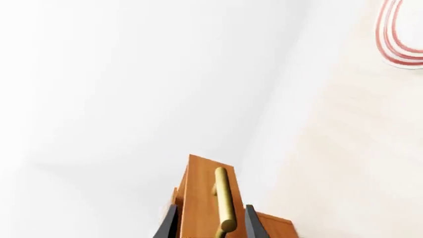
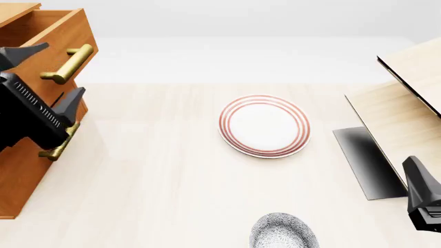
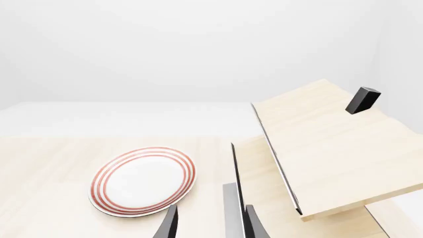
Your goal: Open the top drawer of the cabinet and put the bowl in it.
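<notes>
- Our left gripper [image 2: 55, 72] has its jaws spread either side of the top drawer [image 2: 59, 39] handle, already let go after pulling; the drawer looks pulled out of the cabinet [image 2: 28, 170].
- The bowl [image 2: 284, 232] sits untouched at the near table edge, below the plate [image 2: 265, 125].
- Our right gripper [image 3: 208, 225] hangs released, holding nothing.
- Left to do: move the left gripper away, then move the bowl in.

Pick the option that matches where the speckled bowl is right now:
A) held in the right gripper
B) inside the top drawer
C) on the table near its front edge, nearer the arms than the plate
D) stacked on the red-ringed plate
C: in the front view the bowl rests on the table at the near edge, apart from the plate farther away, with the right gripper off to the side.
</notes>
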Controlling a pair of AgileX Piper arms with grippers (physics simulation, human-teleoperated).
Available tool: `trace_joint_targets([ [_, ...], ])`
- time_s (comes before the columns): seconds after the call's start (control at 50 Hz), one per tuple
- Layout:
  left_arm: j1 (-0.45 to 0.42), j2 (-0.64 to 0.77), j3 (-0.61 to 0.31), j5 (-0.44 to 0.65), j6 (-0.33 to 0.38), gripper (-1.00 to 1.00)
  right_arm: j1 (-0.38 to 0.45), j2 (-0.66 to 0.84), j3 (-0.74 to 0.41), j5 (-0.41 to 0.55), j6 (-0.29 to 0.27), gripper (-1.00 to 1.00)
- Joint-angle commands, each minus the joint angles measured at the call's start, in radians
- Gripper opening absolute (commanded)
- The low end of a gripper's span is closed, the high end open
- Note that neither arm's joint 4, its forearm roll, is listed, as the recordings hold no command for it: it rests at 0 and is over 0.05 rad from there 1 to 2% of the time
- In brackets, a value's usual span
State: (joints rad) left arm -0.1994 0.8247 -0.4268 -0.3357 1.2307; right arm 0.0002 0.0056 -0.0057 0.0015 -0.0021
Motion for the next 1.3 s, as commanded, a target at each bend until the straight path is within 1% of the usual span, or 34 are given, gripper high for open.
trace_joint_targets([
  [0.02,-0.003,-0.053,-0.109,0.222,-0.154,1.0,0.0,0.0,0.001,-0.001,0.0,1.0],
  [0.04,-0.005,-0.041,-0.139,0.263,-0.181,1.0,0.0,0.0,0.001,-0.001,0.0,1.0],
  [0.06,-0.002,-0.064,-0.17,0.293,-0.21,1.0,0.0,0.0,0.001,-0.001,0.001,1.0],
  [0.08,-0.002,-0.064,-0.17,0.294,-0.21,1.0,0.0,0.0,0.001,-0.001,0.001,1.0],
  [0.1,0.015,-0.071,-0.203,0.349,-0.242,1.0,0.0,0.001,0.001,-0.001,0.001,1.0],
  [0.16,-0.006,-0.079,-0.226,0.362,-0.243,1.0,0.0,0.001,0.001,-0.001,0.002,1.0],
  [0.18,-0.011,-0.077,-0.262,0.389,-0.267,1.0,0.0,0.001,0.001,-0.001,0.002,1.0],
  [0.2,-0.011,-0.077,-0.262,0.389,-0.267,1.0,0.0,0.001,0.001,-0.001,0.002,1.0],
  [0.22,-0.013,-0.051,-0.315,0.443,-0.312,1.0,0.0,0.001,0.001,-0.001,0.002,1.0],
  [0.26,-0.029,-0.034,-0.35,0.45,-0.334,1.0,0.0,0.001,0.001,-0.001,0.003,1.0],
  [0.42,0.013,-0.029,-0.483,0.572,-0.441,1.0,0.001,0.002,0.001,-0.001,0.004,1.0],
  [0.5,0.03,-0.016,-0.579,0.652,-0.524,1.0,0.001,0.003,0.001,-0.001,0.005,1.0],
  [0.58,0.031,0.03,-0.653,0.717,-0.58,1.0,0.001,0.003,0.001,-0.001,0.006,1.0],
  [0.6,0.046,0.033,-0.664,0.734,-0.589,1.0,0.001,0.003,0.001,-0.001,0.006,1.0],
  [0.62,0.048,0.049,-0.708,0.769,-0.63,1.0,0.0,0.0,0.001,-0.001,0.0,1.0],
  [0.66,0.083,0.047,-0.736,0.808,-0.654,1.0,0.0,0.0,0.001,-0.001,0.0,1.0],
  [0.7,0.067,0.067,-0.773,0.833,-0.678,1.0,0.0,0.0,0.001,-0.001,0.0,1.0],
  [0.74,0.106,0.066,-0.8,0.882,-0.71,1.0,0.0,0.0,0.001,-0.001,0.0,1.0],
  [0.76,0.085,0.072,-0.837,0.9,-0.744,1.0,0.0,0.0,0.001,-0.001,0.0,1.0],
  [0.78,0.119,0.063,-0.844,0.923,-0.748,1.0,0.0,0.0,0.001,-0.001,0.0,1.0],
  [0.82,0.096,0.084,-0.865,0.931,-0.768,1.0,0.0,0.0,0.001,-0.001,0.0,1.0],
  [0.84,0.125,0.074,-0.868,0.947,-0.776,1.0,0.0,0.0,0.001,-0.001,0.0,1.0],
  [0.88,0.108,0.099,-0.882,0.957,-0.797,1.0,0.0,0.0,0.001,-0.001,0.0,1.0],
  [0.9,0.14,0.097,-0.891,0.979,-0.823,1.0,0.0,0.0,0.001,-0.001,0.0,1.0],
  [0.96,0.115,0.134,-0.928,1.003,-0.869,1.0,0.0,0.0,0.001,-0.001,0.0,1.0],
  [0.98,0.109,0.138,-0.929,1.002,-0.859,1.0,0.0,0.0,0.001,-0.001,0.0,1.0],
  [1.02,0.153,0.135,-0.932,1.028,-0.865,1.0,0.0,0.0,0.001,-0.001,0.0,1.0],
  [1.04,0.14,0.15,-0.946,1.034,-0.886,1.0,0.0,0.0,0.001,-0.001,0.0,1.0],
  [1.06,0.134,0.177,-0.966,1.055,-0.926,1.0,0.0,0.0,0.001,-0.001,0.0,1.0],
  [1.08,0.134,0.186,-0.972,1.062,-0.938,1.0,0.0,0.0,0.001,-0.001,0.0,1.0],
  [1.1,0.136,0.182,-0.976,1.063,-0.932,1.0,0.0,0.0,0.001,-0.001,0.0,1.0],
  [1.12,0.159,0.178,-0.972,1.077,-0.93,1.0,0.0,0.0,0.001,-0.001,0.0,1.0],
  [1.14,0.153,0.181,-0.978,1.078,-0.936,1.0,0.0,0.0,0.001,-0.001,0.0,1.0],
  [1.3,0.165,0.22,-1.041,1.153,-1.021,1.0,0.0,0.0,0.001,-0.001,0.0,1.0],
])
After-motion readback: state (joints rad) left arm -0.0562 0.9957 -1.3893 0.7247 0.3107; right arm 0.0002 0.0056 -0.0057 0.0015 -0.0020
